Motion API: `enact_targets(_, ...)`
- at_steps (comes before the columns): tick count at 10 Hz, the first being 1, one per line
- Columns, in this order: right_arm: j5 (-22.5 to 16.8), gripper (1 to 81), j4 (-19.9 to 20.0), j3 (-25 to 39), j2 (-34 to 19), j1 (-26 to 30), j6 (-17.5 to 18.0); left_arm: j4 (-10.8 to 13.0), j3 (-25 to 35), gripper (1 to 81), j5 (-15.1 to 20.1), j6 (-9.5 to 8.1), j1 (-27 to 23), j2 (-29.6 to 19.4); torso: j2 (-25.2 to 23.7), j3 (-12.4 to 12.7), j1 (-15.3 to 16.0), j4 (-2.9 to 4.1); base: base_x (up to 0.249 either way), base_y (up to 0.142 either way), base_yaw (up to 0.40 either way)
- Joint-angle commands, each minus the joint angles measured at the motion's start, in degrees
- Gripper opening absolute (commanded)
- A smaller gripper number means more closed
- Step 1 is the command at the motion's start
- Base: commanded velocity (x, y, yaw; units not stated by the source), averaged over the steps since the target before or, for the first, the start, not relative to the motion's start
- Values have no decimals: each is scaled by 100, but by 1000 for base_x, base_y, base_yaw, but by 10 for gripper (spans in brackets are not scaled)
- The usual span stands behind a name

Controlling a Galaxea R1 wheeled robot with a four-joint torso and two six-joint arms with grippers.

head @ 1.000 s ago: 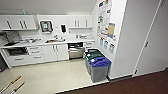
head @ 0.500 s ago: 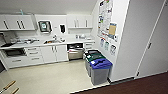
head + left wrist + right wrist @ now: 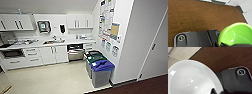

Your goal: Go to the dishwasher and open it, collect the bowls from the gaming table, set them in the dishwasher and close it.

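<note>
Jaws of the left gripper (image 3: 219, 44) are clamped on a green bowl's (image 3: 235, 33) rim, and a white bowl (image 3: 191, 79) is gripped by the right gripper (image 3: 216, 92) over brown flooring. Ahead, the dishwasher (image 3: 75, 52) is seen open under the counter (image 3: 37, 45), beside the bins (image 3: 100, 68).

the green bowl (image 3: 235, 34) is bright lime, the white bowl (image 3: 191, 79) glossy white, both over dark brown wood-grain floor (image 3: 199, 16). the dishwasher (image 3: 75, 53) is brushed steel between white cabinets (image 3: 53, 55); the bins (image 3: 98, 68) are grey with a blue lid (image 3: 102, 65) and a green lid (image 3: 95, 58).
</note>
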Motion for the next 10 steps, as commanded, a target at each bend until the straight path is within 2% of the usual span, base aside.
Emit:
enact_targets(1,-80,10,-110,87,-55,395,-8,72,108,10,26,-3,-309,-193,0,0,0,0,148,94,0)
enact_targets(7,-80,10,-101,60,-55,386,-8,72,99,10,18,-3,-309,-193,0,0,0,0,148,94,0)
enact_targets(10,-80,10,-101,60,-55,386,-8,72,99,10,18,-3,-309,-193,2,0,2,0,145,0,0)
